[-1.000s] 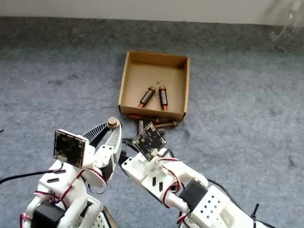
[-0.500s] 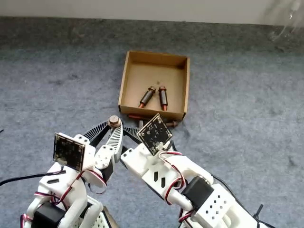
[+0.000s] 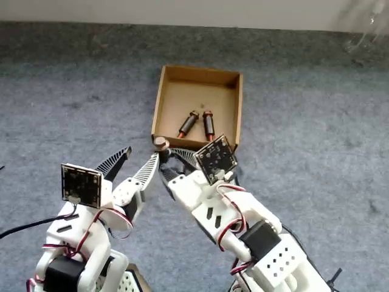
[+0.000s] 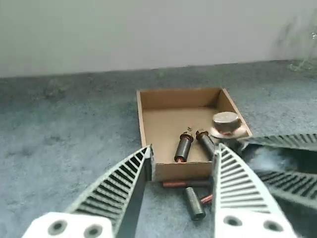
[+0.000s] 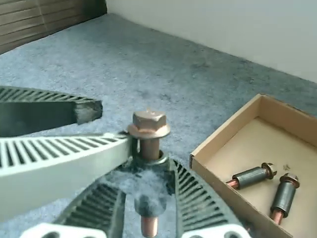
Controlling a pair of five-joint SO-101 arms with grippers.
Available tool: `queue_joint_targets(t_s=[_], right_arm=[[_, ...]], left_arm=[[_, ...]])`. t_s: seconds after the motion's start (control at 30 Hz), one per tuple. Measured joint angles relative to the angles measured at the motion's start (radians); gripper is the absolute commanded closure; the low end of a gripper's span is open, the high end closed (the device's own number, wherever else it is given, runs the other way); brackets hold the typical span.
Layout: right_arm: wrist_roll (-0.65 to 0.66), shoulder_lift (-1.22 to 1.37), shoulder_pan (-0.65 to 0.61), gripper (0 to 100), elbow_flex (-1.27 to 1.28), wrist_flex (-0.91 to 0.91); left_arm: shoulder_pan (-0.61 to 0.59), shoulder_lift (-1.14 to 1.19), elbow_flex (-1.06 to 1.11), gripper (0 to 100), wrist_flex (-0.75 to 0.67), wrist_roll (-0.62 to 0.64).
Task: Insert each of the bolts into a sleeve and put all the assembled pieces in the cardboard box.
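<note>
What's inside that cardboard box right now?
Inside the cardboard box lie a tilted sleeved bolt and a straighter sleeved bolt, side by side near its front wall, on bare cardboard. The right arm's camera board covers the near right corner, so that bit cannot be seen.

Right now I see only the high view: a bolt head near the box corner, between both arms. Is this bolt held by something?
Observer: Yes. In the right wrist view the right gripper is shut on a dark sleeve, and the bolt stands through it, copper tip out below.
Operator: What lies under the right arm, before the box?
Observer: The left wrist view shows a loose sleeve and a bare bolt on the carpet, beside the near wall of the cardboard box.
</note>
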Motion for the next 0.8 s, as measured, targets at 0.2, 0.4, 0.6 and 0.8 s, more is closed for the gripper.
queue_joint_targets(t_s=[0.2,0.4,0.6,0.8], right_arm=[[-0.008,-0.005,0.023,99.5,-0.069,-0.005],[-0.008,-0.005,0.049,99.5,-0.069,-0.003],[-0.008,0.17,0.233,99.5,-0.12,0.008],[-0.008,0.588,0.293,99.5,-0.391,0.063]], left_arm=[[-0.014,0.002,0.025,81,0.005,-0.009],[-0.023,0.003,0.028,81,0.005,-0.009],[-0.023,0.005,0.068,82,-0.015,-0.009],[-0.023,0.009,0.133,82,-0.084,-0.009]])
